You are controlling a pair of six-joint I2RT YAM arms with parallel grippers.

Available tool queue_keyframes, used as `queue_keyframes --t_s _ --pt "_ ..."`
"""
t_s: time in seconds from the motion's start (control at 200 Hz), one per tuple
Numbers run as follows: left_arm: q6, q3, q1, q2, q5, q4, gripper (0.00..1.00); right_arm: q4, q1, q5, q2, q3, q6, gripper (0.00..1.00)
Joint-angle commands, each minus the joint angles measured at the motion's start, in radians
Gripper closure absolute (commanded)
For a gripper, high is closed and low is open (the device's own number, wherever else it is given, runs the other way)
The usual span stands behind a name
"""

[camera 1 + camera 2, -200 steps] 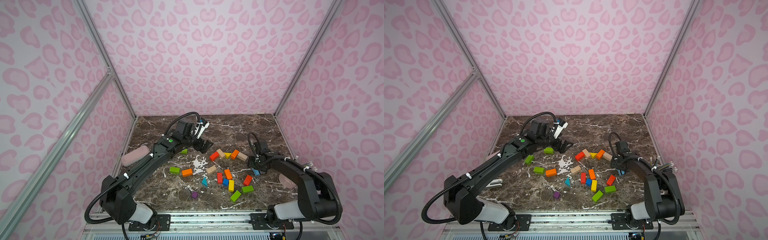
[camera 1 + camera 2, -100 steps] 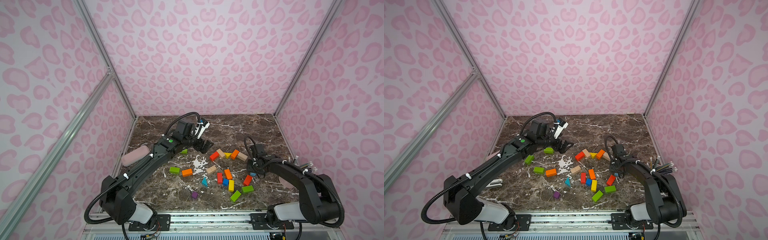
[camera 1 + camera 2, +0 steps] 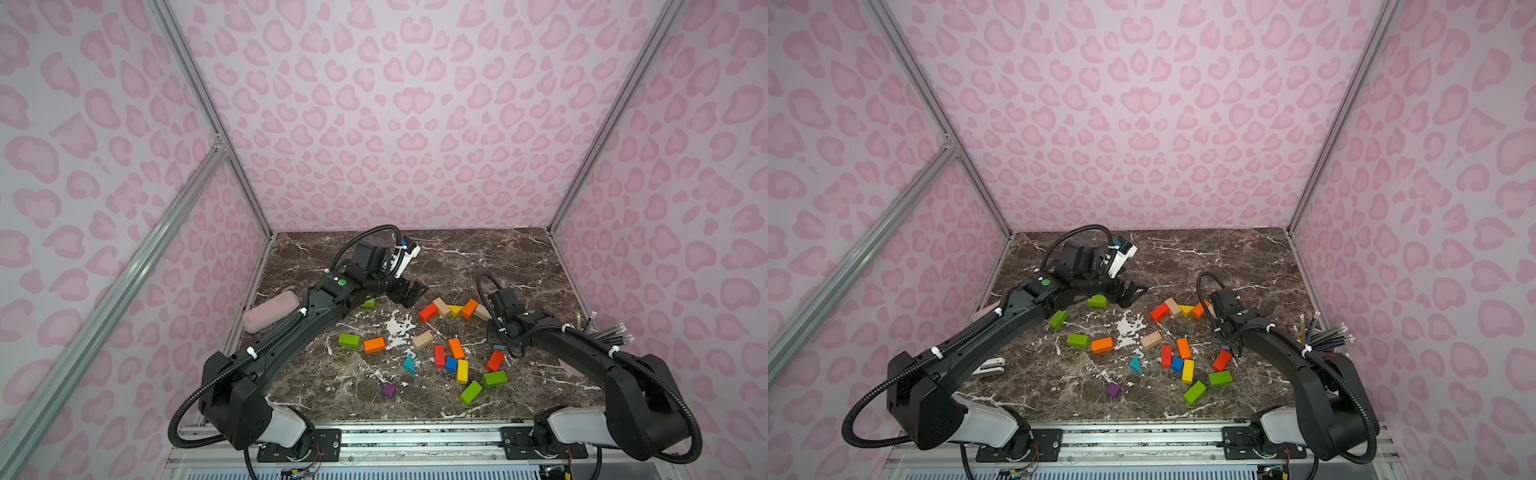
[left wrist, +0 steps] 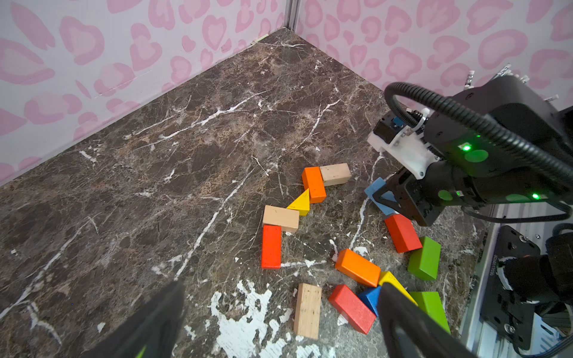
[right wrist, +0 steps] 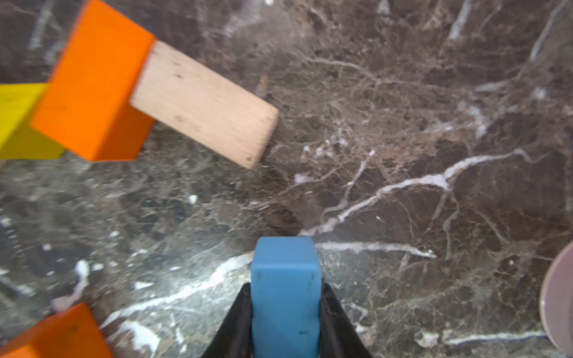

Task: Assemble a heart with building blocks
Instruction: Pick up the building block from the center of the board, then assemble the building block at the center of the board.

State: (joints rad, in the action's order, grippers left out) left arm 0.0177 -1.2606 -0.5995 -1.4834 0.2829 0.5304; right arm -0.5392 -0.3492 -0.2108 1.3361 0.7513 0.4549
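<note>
No legible text or labels

left gripper (image 3: pixel 1133 293) wide open, arm reaching 1 o'clock | right gripper (image 5: pixel 285 288) clamped on blue block (image 5: pixel 285 263), arm reaching 11 o'clock

High over the near edge, both top views show you the whole surface (image 3: pixel 478 257). Your left wrist camera faces right; the right one, very close, shares its orange block (image 5: pixel 90 93).

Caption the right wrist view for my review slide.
Right gripper pinches a light blue block over the marble tabletop; ahead, a plain wood brick butts against an orange brick.
</note>
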Motion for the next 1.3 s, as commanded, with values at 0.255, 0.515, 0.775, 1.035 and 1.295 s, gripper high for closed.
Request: queue_keyframes --t_s 0.255,0.515,0.775,1.035,1.295 --pt "-0.028 0.015 0.028 0.049 -0.035 -0.071 0.02 0.073 -0.189 0.145 0.069 0.154 -0.239 0.75" --pt "-0.051 0.021 0.101 0.079 -0.065 -0.089 0.03 0.09 -0.278 0.154 0.217 0.288 -0.32 0.75" --pt "-0.064 0.028 0.152 0.098 -0.062 -0.106 0.03 0.099 -0.298 0.193 0.31 0.342 -0.387 0.75" --pt "-0.065 0.032 0.156 0.104 -0.082 -0.109 0.03 0.112 -0.306 0.191 0.361 0.336 -0.41 0.75" --pt "-0.068 0.034 0.161 0.101 -0.083 -0.112 0.03 0.132 -0.317 0.182 0.412 0.345 -0.423 0.74"
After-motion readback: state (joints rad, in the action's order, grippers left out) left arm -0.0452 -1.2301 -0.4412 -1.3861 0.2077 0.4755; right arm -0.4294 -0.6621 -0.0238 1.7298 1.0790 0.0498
